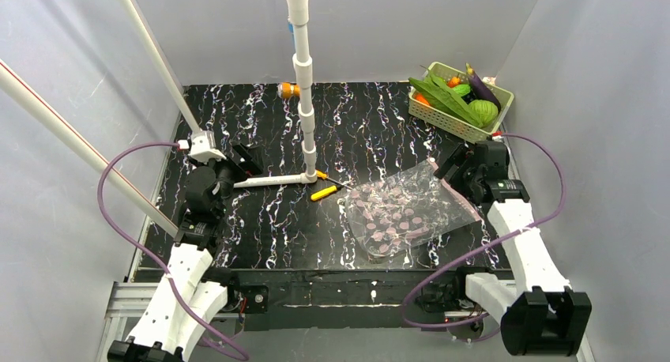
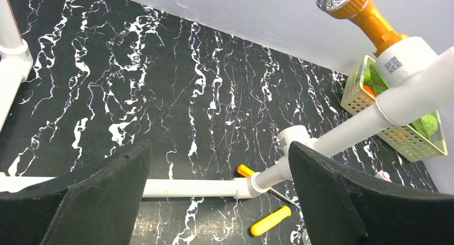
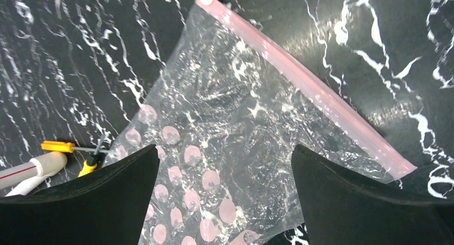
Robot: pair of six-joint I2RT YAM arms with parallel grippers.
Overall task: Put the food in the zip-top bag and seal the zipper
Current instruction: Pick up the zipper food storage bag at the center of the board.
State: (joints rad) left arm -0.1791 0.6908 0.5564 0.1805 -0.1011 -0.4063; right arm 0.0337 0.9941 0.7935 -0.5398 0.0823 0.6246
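Black marbled worktop [image 1: 261,220] carries the bag [image 1: 399,208] lying flat at centre right of the overhead view, its zipper [image 3: 305,82] along the right edge. Food [image 1: 454,99] sits in a basket [image 1: 442,123] at upper right, well apart. Just left of the bag lies a screwdriver [image 1: 325,192]. Right pincer [image 3: 225,151] hangs wide open over the bag, holding nothing; left pincer [image 2: 218,148], at centre left, gapes empty too.

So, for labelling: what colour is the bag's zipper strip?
Pink zipper; clearest in right wrist view.
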